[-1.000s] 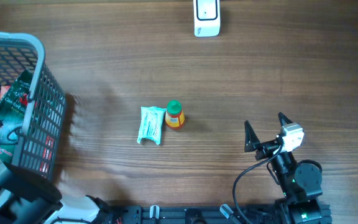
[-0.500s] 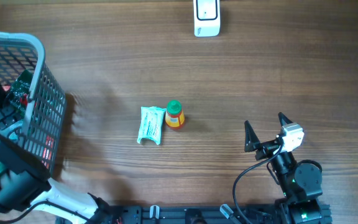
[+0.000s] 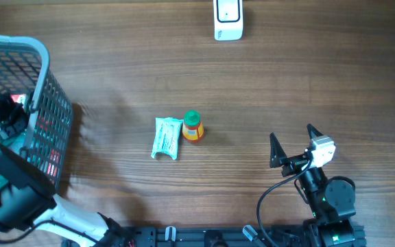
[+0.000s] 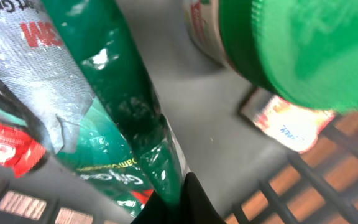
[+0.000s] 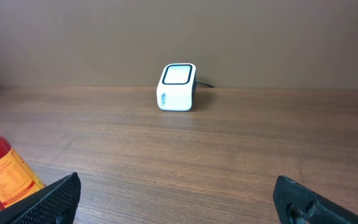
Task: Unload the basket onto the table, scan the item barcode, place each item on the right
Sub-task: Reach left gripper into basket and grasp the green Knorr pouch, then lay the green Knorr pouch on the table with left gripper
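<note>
Now: left jaws pressed together, pinching green packet (inside basket); right jaws spread wide.

- Grey glove print on the green packet: I read dark letters that look like "Grip" at its top edge and a red "M" below; the rest is cut off.
- Green packet: yellow and white script near its lower end, too blurred for me to read.
- Small card, right of the green packet: blue print, illegible.
- Orange bottle and white scanner, on the table well apart from the green packet: print too small to read.
</note>
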Tool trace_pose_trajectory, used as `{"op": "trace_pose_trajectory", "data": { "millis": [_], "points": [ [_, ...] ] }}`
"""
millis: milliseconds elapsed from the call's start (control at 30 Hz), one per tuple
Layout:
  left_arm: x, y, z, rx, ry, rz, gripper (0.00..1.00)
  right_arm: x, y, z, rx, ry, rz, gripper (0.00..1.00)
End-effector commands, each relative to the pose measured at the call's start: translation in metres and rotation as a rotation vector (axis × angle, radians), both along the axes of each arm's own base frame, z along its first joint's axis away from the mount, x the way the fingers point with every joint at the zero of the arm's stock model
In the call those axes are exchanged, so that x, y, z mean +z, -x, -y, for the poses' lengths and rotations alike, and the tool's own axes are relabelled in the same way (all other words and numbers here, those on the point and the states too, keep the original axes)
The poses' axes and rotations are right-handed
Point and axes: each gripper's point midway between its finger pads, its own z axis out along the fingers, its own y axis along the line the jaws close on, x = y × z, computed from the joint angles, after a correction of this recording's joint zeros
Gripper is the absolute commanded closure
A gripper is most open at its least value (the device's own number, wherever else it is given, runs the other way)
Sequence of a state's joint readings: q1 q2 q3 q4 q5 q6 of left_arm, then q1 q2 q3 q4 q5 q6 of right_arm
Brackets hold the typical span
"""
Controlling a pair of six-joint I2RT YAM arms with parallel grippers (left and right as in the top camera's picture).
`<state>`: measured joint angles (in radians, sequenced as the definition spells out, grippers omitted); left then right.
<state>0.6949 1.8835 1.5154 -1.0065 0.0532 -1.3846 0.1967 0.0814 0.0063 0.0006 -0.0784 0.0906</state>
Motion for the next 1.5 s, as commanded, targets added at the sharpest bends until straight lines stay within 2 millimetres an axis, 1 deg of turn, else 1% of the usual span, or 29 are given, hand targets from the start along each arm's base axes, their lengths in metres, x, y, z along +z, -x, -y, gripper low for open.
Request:
{"op": "trace_pose_trajectory", "data": {
  "millis": [0, 33, 67, 133, 167, 200, 300, 333, 400, 433, 467, 500, 567, 600, 633, 700, 733, 767, 833, 867, 933, 967, 1000, 1100, 1167, 1200, 1233, 1400, 1467],
  "points": [
    [0.077, -0.007, 0.001, -0.071, -0.135, 0.179, 0.96, 0.000, 0.000, -0.002, 0.009, -0.017, -0.003, 0.00],
    [0.097, -0.007, 0.000, -0.084, -0.187, 0.222, 0.96, 0.000, 0.000, -0.002, 0.009, -0.017, -0.003, 0.00],
    [0.124, -0.006, 0.001, -0.101, -0.251, 0.278, 0.96, 0.000, 0.000, -0.002, 0.009, -0.017, -0.002, 0.00],
    [0.181, 0.008, 0.011, -0.096, -0.362, 0.389, 0.96, 0.000, 0.000, -0.002, 0.009, -0.017, -0.003, 0.00],
    [0.194, 0.013, 0.015, -0.096, -0.386, 0.416, 0.96, 0.000, 0.000, -0.002, 0.009, -0.017, -0.003, 0.00],
    [0.220, 0.023, 0.024, -0.096, -0.436, 0.471, 0.96, 0.000, 0.000, -0.002, 0.009, -0.017, -0.003, 0.00],
    [0.277, 0.047, 0.044, -0.095, -0.560, 0.606, 0.96, 0.000, 0.000, -0.002, 0.009, -0.016, -0.003, 0.00],
    [0.297, 0.053, 0.051, -0.105, -0.612, 0.659, 0.96, 0.000, 0.000, -0.002, 0.009, -0.017, -0.003, 0.00],
    [0.347, 0.060, 0.075, -0.188, -0.729, 0.815, 0.96, 0.000, 0.000, -0.002, 0.009, -0.017, -0.002, 0.00],
    [0.359, 0.062, 0.084, -0.208, -0.749, 0.863, 0.96, 0.000, 0.000, -0.002, 0.009, -0.017, -0.002, 0.00],
    [0.377, 0.067, 0.101, -0.245, -0.773, 0.935, 0.96, 0.000, 0.000, -0.002, 0.009, -0.016, -0.003, 0.00],
    [0.388, 0.071, 0.118, -0.286, -0.776, 0.987, 0.96, 0.000, 0.000, -0.002, 0.009, -0.017, -0.003, 0.00],
    [0.395, 0.072, 0.142, -0.360, -0.749, 1.045, 0.96, 0.000, 0.000, -0.002, 0.009, -0.017, -0.003, 0.00],
    [0.397, 0.069, 0.160, -0.433, -0.715, 1.085, 0.96, 0.000, 0.000, -0.002, 0.009, -0.017, -0.002, 0.00],
    [0.398, 0.063, 0.182, -0.540, -0.675, 1.125, 0.96, 0.000, 0.000, -0.002, 0.009, -0.016, -0.003, 0.00],
    [0.396, 0.053, 0.213, -0.702, -0.631, 1.161, 0.96, 0.000, 0.000, -0.002, 0.009, -0.017, -0.002, 0.00],
    [0.394, 0.049, 0.227, -0.782, -0.624, 1.169, 0.96, 0.000, 0.000, -0.002, 0.009, -0.016, -0.002, 0.00],
    [0.391, 0.043, 0.250, -0.910, -0.626, 1.180, 0.96, 0.000, 0.000, -0.002, 0.009, -0.017, -0.003, 0.00],
    [0.386, 0.039, 0.279, -1.085, -0.647, 1.193, 0.96, 0.000, 0.000, -0.002, 0.009, -0.017, -0.002, 0.00],
    [0.378, 0.037, 0.308, -1.281, -0.684, 1.192, 0.96, 0.000, 0.000, -0.002, 0.009, -0.017, -0.003, 0.00],
    [0.358, 0.036, 0.333, -1.470, -0.710, 1.147, 0.96, 0.000, 0.000, -0.002, 0.009, -0.017, -0.003, 0.00],
    [0.347, 0.036, 0.340, -1.548, -0.722, 1.113, 0.96, 0.000, 0.000, -0.002, 0.009, -0.017, -0.003, 0.00],
    [0.336, 0.036, 0.345, -1.614, -0.729, 1.069, 0.96, 0.000, 0.000, -0.002, 0.009, -0.017, -0.003, 0.00],
    [0.284, 0.042, 0.355, -1.870, -0.693, 0.880, 0.96, 0.000, 0.000, -0.002, 0.009, -0.017, -0.003, 0.00],
    [0.250, 0.046, 0.342, -1.956, -0.675, 0.686, 0.96, 0.000, 0.000, -0.002, 0.009, -0.017, -0.002, 0.00],
    [0.229, 0.046, 0.326, -1.978, -0.677, 0.529, 0.96, 0.000, 0.000, -0.002, 0.009, -0.017, -0.003, 0.00],
    [0.217, 0.047, 0.318, -2.001, -0.669, 0.436, 0.96, 0.000, 0.000, -0.002, 0.009, -0.017, -0.002, 0.00],
    [0.174, 0.046, 0.307, -2.062, -0.531, 0.210, 0.96, 0.000, 0.000, -0.002, 0.009, -0.017, -0.002, 0.00],
    [0.155, 0.041, 0.308, -2.085, -0.453, 0.146, 0.96, 0.000, 0.000, -0.002, 0.009, -0.017, -0.003, 0.00]
  ]
}}
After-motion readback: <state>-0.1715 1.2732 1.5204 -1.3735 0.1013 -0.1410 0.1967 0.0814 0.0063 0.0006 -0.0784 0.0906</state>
